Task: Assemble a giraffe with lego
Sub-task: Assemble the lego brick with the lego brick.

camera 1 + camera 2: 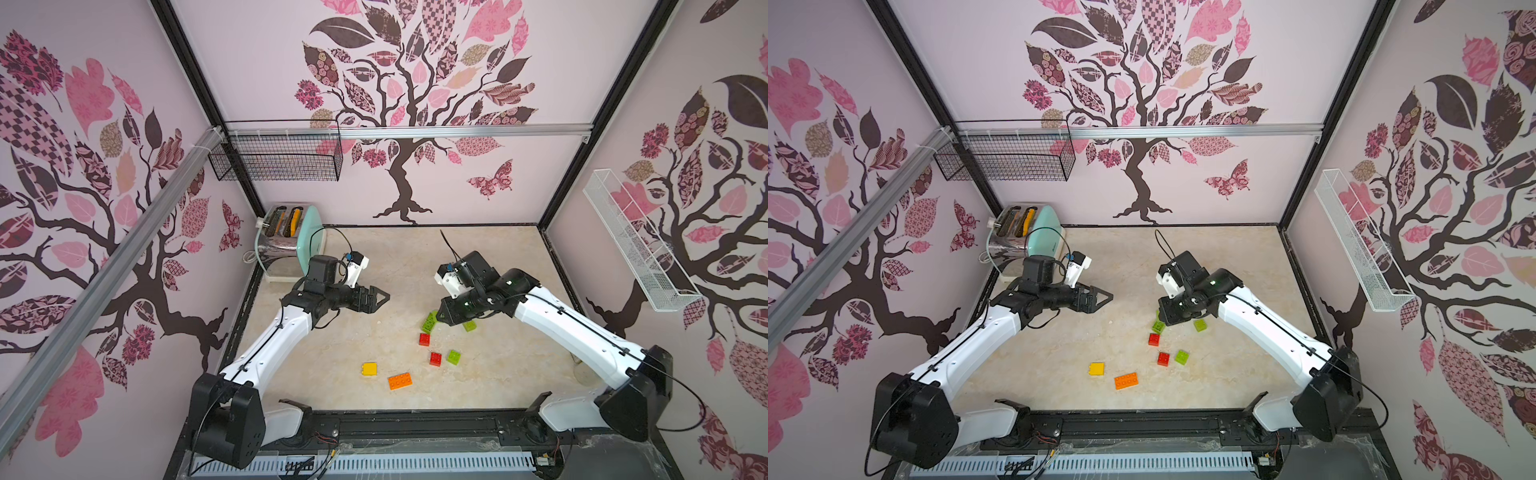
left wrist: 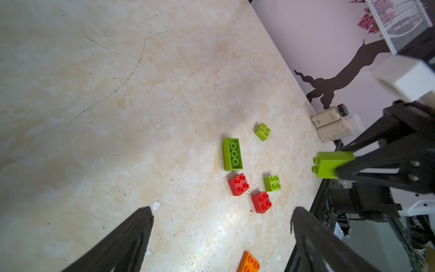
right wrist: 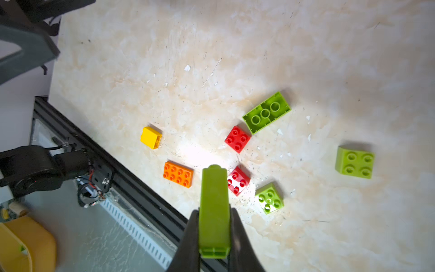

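Lego (image 3: 236,139) — likely hard, light, slick plastic. Seven bricks lie loose on counter (image 3: 235,47), mid-frame; lime brick (image 3: 214,207) clamped in right jaws, lower centre. Left jaws gape empty. Best gripped by flat sides.

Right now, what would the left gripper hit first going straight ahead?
Likely the left gripper meets the red brick beside the upside-down long green brick; the right gripper sits off that line. Depth is unclear.
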Tool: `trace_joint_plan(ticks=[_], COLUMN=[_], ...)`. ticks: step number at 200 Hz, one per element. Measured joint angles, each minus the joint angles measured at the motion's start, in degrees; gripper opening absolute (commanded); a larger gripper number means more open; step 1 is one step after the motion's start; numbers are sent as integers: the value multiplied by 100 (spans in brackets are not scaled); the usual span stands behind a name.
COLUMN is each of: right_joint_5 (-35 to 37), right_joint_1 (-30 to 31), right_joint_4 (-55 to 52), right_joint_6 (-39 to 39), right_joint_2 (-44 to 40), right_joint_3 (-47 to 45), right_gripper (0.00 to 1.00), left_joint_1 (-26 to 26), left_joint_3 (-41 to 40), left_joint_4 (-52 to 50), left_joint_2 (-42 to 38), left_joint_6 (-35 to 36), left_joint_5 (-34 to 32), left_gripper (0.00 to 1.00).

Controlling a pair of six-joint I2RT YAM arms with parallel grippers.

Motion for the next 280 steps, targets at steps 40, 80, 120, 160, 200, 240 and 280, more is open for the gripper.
trace_joint_plan(ticks=[40,80,120,160,200,240,280], right_joint_5=[647,1353,1679,1613,1547,1550,1515], right_joint_1=[0,155,586,651,654,658,662], right_joint_4=[-1121,-2017,-2629,-2852,-2964,-3101,-3067], right_joint_6=[-664,-1296,-2017,-2356,-2649,-2885,-3185], right_joint_2=[1143,2304,3215,3641,3906,4131,4459], right_joint_3=[1143,2459,3329,3488,3471,3565,3652], right_gripper=[0,0,0,0,0,0,0], left_joint_1=[129,487,664,643,651,745,750], left_joint_3=[-175,-275,-140,31,-592,-682,-739], left_joint_4=[-83,-151,-651,-1423,-1491,-1480,-1362], left_joint_2=[-221,-645,-896,-1141,-1434,-1384,-1384], left_joint_6=[313,538,1045,1351,1521,1635,1692], left_joint_5=[-415,-612,-872,-1069,-848,-778,-717], left_gripper=[98,98,98,98,98,98,98])
